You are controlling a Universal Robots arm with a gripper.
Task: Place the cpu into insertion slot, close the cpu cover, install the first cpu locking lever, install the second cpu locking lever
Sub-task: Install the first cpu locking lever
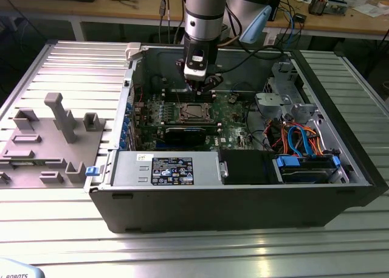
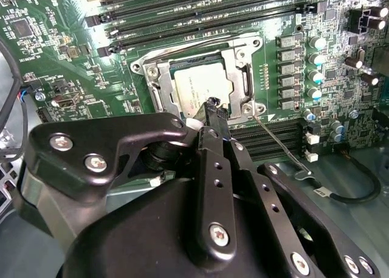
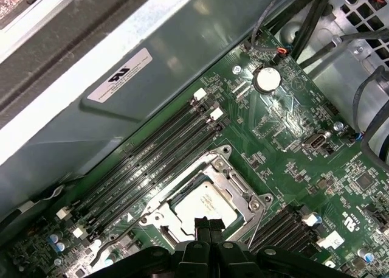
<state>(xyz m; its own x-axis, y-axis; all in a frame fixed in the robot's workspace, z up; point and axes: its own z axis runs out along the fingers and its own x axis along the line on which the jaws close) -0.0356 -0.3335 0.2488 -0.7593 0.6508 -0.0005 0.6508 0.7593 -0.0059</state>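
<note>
The cpu (image 2: 196,89) (image 3: 205,204) lies flat in the socket on the green motherboard (image 1: 234,111), its silver-grey top showing. The silvery cpu cover (image 2: 238,58) (image 3: 234,176) lies down around it as a frame. My gripper (image 2: 214,105) (image 3: 207,224) (image 1: 203,86) hangs just over one edge of the socket (image 1: 194,112), fingers pressed together with nothing between them. A thin wire locking lever (image 2: 276,143) sticks out from the socket's corner beside the gripper, away from the frame.
The work sits inside an open black computer case (image 1: 243,199). Memory slots (image 3: 152,162) run beside the socket. A drive cage with blue and orange cables (image 1: 301,141) fills the exterior view's right. A grey fixture plate (image 1: 48,138) lies outside the case on the left.
</note>
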